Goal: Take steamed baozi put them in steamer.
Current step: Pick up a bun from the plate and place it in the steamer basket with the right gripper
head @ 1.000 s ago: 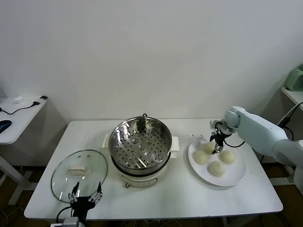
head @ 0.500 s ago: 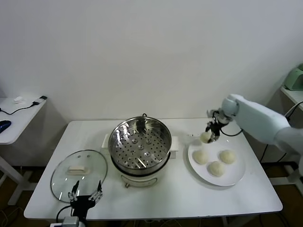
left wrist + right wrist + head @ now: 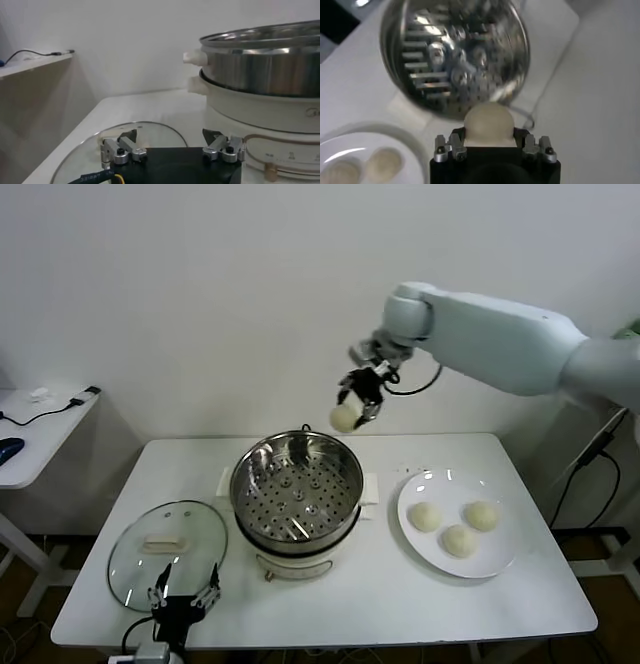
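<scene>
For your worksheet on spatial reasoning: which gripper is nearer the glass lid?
Left. The left gripper sits open at the glass lid's near edge; the right gripper holds a baozi above the steamer.

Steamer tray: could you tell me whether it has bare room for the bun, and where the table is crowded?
The steamer tray is bare throughout. The right pincer holds a baozi above its far rim. Free tabletop lies in front of the plate; the glass lid crowds the left, by the left pincer.
</scene>
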You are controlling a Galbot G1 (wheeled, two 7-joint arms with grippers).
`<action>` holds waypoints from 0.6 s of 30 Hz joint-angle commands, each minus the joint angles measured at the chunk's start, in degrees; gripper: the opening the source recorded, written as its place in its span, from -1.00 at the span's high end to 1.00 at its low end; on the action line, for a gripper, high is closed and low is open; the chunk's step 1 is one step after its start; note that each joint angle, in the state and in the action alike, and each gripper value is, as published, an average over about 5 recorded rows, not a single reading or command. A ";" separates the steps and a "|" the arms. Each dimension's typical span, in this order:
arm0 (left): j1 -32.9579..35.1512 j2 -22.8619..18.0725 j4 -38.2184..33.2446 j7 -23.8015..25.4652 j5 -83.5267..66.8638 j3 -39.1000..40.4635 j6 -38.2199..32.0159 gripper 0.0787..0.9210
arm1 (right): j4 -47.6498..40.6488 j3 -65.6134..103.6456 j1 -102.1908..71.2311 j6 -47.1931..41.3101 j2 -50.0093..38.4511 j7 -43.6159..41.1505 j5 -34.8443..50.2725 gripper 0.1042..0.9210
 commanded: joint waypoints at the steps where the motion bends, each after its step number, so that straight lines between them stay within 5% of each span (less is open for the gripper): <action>1: 0.56 -0.12 -0.30 -0.15 0.47 0.18 -0.57 -0.77 | 0.32 -2.06 -0.82 19.71 11.05 -0.07 -13.65 -0.32; 12: 0.83 -0.11 -0.36 -0.34 1.06 0.63 -1.30 -0.77 | -9.71 4.01 -14.34 25.65 11.59 5.79 -34.43 -0.32; 18: 0.75 0.02 -0.25 -0.38 1.05 0.68 -1.32 -0.77 | -15.07 6.02 -18.16 26.06 12.18 7.90 -37.65 -0.32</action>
